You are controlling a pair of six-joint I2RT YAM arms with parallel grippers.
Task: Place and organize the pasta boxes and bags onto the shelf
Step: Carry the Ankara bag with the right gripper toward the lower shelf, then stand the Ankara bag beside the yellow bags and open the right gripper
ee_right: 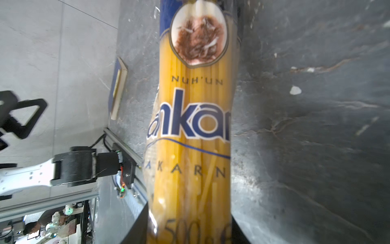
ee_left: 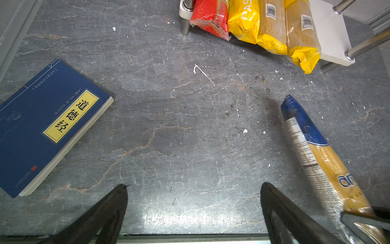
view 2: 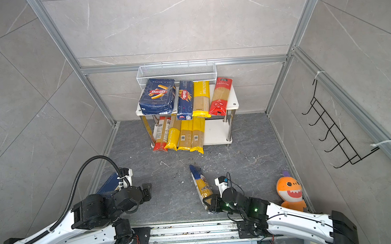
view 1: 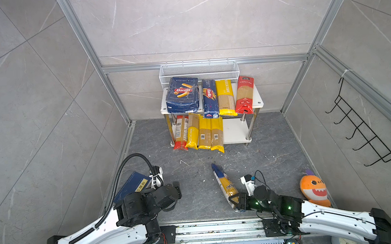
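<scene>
Right wrist view: a slim clear-plastic spaghetti bag with a dark blue top, "ankara" lettering and yellow strands. The right gripper clamps its near end, low over the grey stone tabletop, well short of the small white two-tier shelf. The upper board holds two dark blue Barilla boxes, a yellow bag and a red bag. The lower board holds another red bag and three yellow bags. The left gripper hangs near the front, jaws spread wide, empty.
</scene>
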